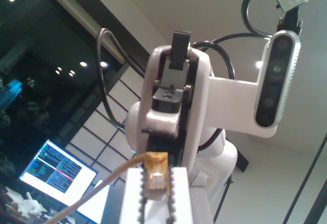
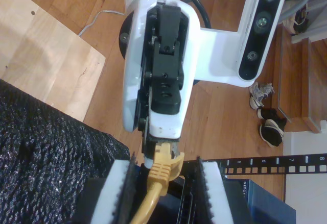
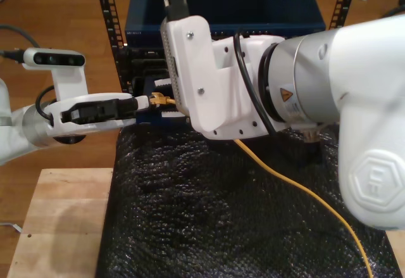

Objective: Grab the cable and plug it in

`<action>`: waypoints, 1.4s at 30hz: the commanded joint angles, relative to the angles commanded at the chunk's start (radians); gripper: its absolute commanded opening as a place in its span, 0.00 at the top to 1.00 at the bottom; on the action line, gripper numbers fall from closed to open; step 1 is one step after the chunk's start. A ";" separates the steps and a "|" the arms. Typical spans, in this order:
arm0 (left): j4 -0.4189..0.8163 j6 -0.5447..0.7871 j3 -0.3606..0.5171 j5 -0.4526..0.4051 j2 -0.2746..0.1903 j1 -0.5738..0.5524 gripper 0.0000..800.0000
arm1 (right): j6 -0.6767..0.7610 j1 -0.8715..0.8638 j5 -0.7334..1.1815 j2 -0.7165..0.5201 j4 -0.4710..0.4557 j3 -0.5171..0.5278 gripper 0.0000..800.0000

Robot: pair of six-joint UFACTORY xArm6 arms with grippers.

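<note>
Between the white toothed fingers of my first gripper sits the clear plug of the cable. These jaws are pressed on the plug from both sides. From the plug the cable bends away to one side of the fingers.

In the exterior view my first gripper comes in from the exterior view's left, lying about level. It points to the exterior view's right, with the yellow cable end at its tip. My second arm is the big white one on the exterior view's right, and it meets the first gripper nose to nose.

The jaws of my second gripper are spread. The yellow boot of the cable stands between its pads, and I see a dark gap on each side of the boot, so they do not pinch it. Just past the boot, the nose of my first gripper touches the cable end.

From under my second arm the cable runs over the black mat toward the lower right corner of the exterior view. Behind both grippers stands a rack with a blue box in it. A wooden board lies beside the mat, on the exterior view's left.
</note>
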 joint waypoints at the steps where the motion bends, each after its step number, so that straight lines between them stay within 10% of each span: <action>1: 0.000 0.000 -0.002 0.000 0.000 -0.002 0.99 | 0.000 0.002 0.000 0.000 0.000 0.000 0.64; 31: 0.000 0.002 -0.003 0.012 0.000 -0.002 0.99 | 0.002 0.008 -0.003 0.002 0.002 0.000 0.72; 42: 0.002 0.002 -0.003 0.012 -0.002 -0.002 0.99 | 0.003 0.006 -0.003 0.002 0.003 0.002 0.95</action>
